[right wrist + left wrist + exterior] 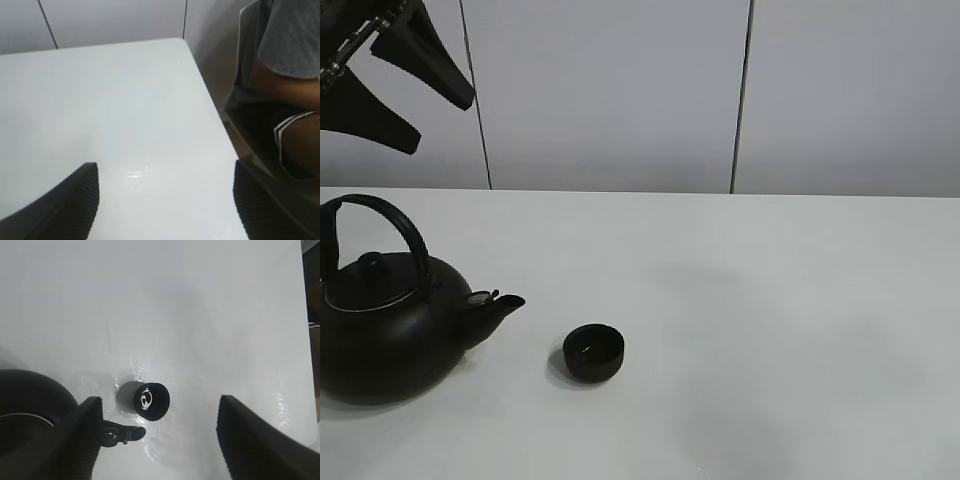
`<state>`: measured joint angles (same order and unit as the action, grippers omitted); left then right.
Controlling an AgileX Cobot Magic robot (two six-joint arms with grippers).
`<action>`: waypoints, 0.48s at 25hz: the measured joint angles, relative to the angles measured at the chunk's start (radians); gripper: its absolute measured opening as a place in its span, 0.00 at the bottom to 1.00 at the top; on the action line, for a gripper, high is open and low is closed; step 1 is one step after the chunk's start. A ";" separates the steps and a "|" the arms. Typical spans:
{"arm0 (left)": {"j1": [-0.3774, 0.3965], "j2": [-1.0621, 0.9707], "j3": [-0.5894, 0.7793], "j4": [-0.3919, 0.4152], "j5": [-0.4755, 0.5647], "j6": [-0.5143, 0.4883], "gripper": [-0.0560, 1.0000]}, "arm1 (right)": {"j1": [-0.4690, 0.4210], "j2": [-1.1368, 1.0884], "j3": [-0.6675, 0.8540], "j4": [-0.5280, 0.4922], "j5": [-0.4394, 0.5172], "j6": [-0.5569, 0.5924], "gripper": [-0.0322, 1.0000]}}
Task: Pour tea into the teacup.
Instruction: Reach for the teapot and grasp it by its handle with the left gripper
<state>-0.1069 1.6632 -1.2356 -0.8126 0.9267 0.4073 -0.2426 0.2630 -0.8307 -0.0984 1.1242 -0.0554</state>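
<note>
The small black teacup (593,352) stands on the white table (770,300), just right of the spout (500,302) of the big black teapot (380,335). The left wrist view looks straight down on the teacup (156,405), where a small glinting pool of tea (145,400) shows inside it, with the teapot (25,405) and its spout (125,432) beside it. My left gripper (442,122) is open and empty, high above the teapot; in its own view (159,399) nothing sits between its fingers. My right gripper (165,165) is open and empty over bare table.
Wet glints lie on the table around the teacup (137,362). A seated person (285,65) is beyond the table's right edge (215,105). A grey panelled wall (620,90) stands behind the table.
</note>
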 joint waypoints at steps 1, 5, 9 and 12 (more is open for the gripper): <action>0.000 0.000 0.000 0.000 0.000 0.000 0.50 | 0.000 -0.027 0.059 0.001 -0.005 0.009 0.53; 0.000 0.000 0.000 0.000 0.000 0.000 0.50 | 0.000 -0.116 0.245 0.017 -0.042 0.055 0.53; 0.000 0.000 0.000 0.000 0.000 0.000 0.50 | 0.000 -0.180 0.343 0.059 -0.047 0.067 0.53; 0.000 0.000 0.000 0.000 0.000 0.000 0.50 | 0.008 -0.192 0.360 0.085 -0.046 0.069 0.53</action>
<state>-0.1069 1.6632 -1.2356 -0.8126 0.9267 0.4073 -0.2350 0.0707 -0.4704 -0.0137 1.0780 0.0132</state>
